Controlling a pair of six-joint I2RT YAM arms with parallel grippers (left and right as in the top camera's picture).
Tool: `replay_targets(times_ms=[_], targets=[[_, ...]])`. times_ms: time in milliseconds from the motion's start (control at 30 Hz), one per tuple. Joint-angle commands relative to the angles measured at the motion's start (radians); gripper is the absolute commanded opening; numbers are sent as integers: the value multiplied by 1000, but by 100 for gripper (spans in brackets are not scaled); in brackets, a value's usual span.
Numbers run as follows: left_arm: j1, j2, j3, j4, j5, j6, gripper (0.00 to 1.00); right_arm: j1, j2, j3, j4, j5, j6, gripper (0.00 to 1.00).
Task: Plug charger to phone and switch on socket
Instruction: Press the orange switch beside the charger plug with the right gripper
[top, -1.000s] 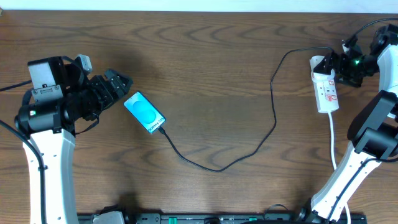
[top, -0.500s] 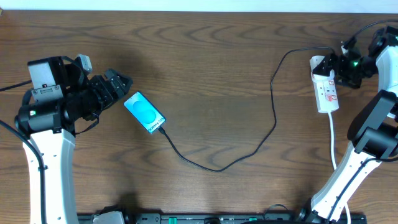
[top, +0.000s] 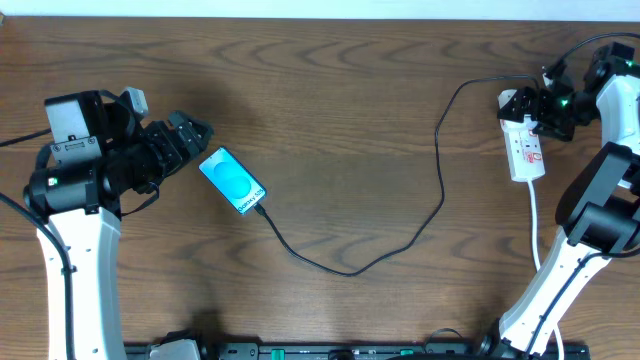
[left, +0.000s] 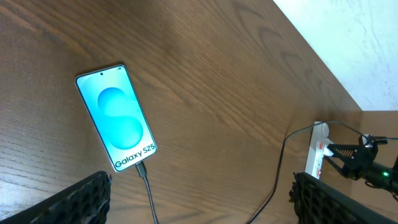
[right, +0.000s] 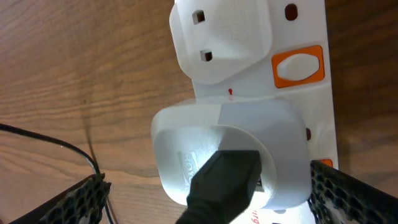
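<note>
The phone (top: 232, 181) lies screen-up on the left of the table, cyan with a white band; it also shows in the left wrist view (left: 116, 117). The charger's thin black cable (top: 350, 271) has its tip in the phone's end (left: 142, 168) and loops right to the socket (top: 527, 150). In the right wrist view its black plug (right: 222, 183) sits in a white adapter (right: 205, 140) plugged into the socket (right: 249, 37), beside an orange-red switch (right: 298, 66). My left gripper (top: 197, 135) is open and empty just left of the phone. My right gripper (right: 211, 208) is open, straddling the adapter.
The socket's white cord (top: 536, 225) runs down toward the right arm's base. The table's far edge meets a white wall (left: 348, 37). The right arm's own black cables (top: 580, 45) hang above the socket's far end.
My right gripper has lowered slightly. The left arm, phone and cable have not moved.
</note>
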Motion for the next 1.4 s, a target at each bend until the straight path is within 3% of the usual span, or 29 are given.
replay_targets(times_ms=[0,600,1000,1367], targets=[[3,6,2,1,10,-5,93,37,10,-10,-1,-43,34,99],[3,6,2,0,10,-5,93,38,10,-22,-27,-43,63,99],[3,6,2,0,10,-5,93,39,10,-164,58,-71,71,99],[3,6,2,0,10,-5,93,32,8,-167,57,-79,87,99]])
